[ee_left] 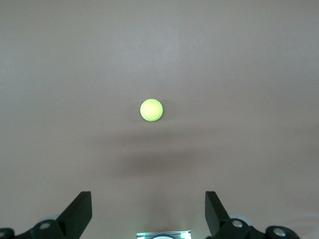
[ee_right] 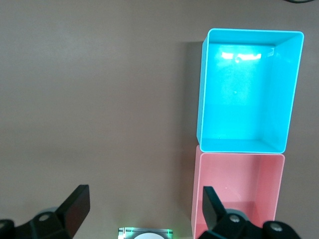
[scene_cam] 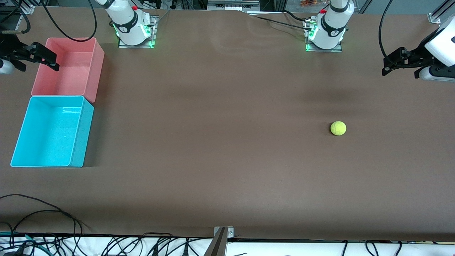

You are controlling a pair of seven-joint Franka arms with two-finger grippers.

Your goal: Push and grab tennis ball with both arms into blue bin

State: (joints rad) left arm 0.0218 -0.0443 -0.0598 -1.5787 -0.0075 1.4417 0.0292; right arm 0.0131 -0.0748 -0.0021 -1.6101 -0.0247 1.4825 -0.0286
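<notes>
With the left gripper [scene_cam: 387, 67] and right gripper [scene_cam: 49, 58] both spread and empty, you risk rolling the tennis ball [scene_cam: 338, 128], lying right of centre in the front view, past the blue bin [scene_cam: 76, 156] at middle left.

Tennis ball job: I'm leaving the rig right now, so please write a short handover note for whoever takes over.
Left pincer: open, empty, up in the air at the left arm's end of the table.
Right pincer: open, empty, up by the pink bin.
Tennis ball: on the bare table toward the left arm's end, touching nothing.
Blue bin: at the right arm's end, empty, against the pink bin and nearer the front camera.
Done: nothing yet.
Left: push the ball across toward the right arm, grab it, drop it in the blue bin.
</notes>
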